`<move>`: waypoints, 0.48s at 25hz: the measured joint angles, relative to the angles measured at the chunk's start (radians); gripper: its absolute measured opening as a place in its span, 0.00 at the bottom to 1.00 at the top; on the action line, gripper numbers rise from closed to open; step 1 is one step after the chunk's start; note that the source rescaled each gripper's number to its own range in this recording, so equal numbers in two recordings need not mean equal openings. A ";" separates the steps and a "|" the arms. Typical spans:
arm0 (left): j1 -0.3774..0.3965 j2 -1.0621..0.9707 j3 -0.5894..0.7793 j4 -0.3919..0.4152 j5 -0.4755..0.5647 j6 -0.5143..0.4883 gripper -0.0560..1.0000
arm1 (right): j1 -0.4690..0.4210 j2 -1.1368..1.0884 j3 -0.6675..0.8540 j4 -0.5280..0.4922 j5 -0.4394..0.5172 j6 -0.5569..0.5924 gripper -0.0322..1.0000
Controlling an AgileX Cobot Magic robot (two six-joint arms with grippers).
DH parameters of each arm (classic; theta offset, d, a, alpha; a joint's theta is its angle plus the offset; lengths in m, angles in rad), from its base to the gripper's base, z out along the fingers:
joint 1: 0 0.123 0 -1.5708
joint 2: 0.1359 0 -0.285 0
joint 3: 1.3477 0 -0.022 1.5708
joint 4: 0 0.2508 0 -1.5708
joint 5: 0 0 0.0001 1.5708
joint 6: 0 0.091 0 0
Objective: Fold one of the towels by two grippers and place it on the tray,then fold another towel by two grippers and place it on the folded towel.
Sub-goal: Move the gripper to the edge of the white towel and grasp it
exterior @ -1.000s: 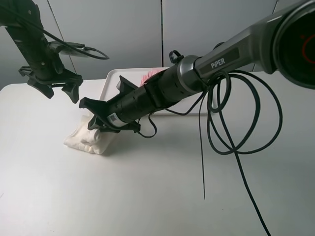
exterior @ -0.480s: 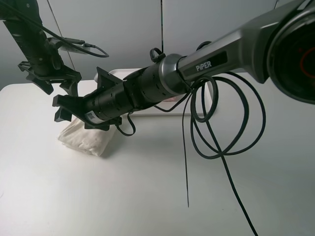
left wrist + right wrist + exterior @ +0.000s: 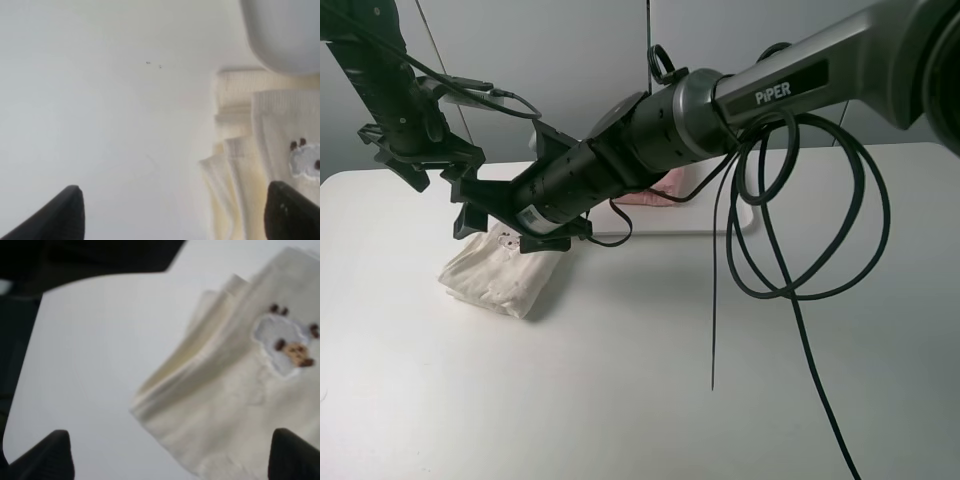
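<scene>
Where the right arm reaches across, it hides much of the white tray (image 3: 745,215), leaving only its near rim and a glimpse of a pink towel (image 3: 665,188) on it. The right hand (image 3: 505,215) hangs spread wide and empty above the folded cream towel (image 3: 495,280) on the table (image 3: 620,400). The left hand (image 3: 420,165), fingers apart, holds nothing beside it.

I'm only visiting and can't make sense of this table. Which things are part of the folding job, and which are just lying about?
Part of the job:
- cream towel, folded, on the table
- pink towel on the white tray
- left gripper and right gripper, both open

Just there:
- dangling black cables
- the table
</scene>
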 joint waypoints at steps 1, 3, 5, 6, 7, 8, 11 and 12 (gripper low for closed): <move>0.000 0.000 0.000 0.000 0.000 0.000 0.95 | -0.017 0.000 0.000 -0.061 0.020 0.052 0.85; 0.000 0.000 0.000 0.000 0.000 0.000 0.95 | -0.046 0.000 0.000 -0.166 0.044 0.157 0.85; 0.000 0.000 0.000 -0.008 0.000 0.000 0.95 | -0.062 0.005 0.000 -0.239 0.056 0.229 0.85; 0.000 0.002 0.000 -0.016 0.000 0.000 0.95 | -0.069 0.014 0.000 -0.257 0.060 0.252 0.85; 0.000 0.003 0.000 -0.018 0.000 0.000 0.95 | -0.071 0.027 0.000 -0.268 0.064 0.263 0.85; 0.000 0.006 0.000 -0.020 0.000 0.000 0.95 | -0.074 0.039 0.000 -0.269 0.071 0.272 0.85; 0.000 0.010 0.000 -0.024 0.000 0.004 0.95 | -0.074 0.081 0.000 -0.259 0.076 0.278 0.85; 0.000 0.010 0.000 -0.024 0.000 0.004 0.95 | -0.074 0.087 0.000 -0.247 0.076 0.278 0.85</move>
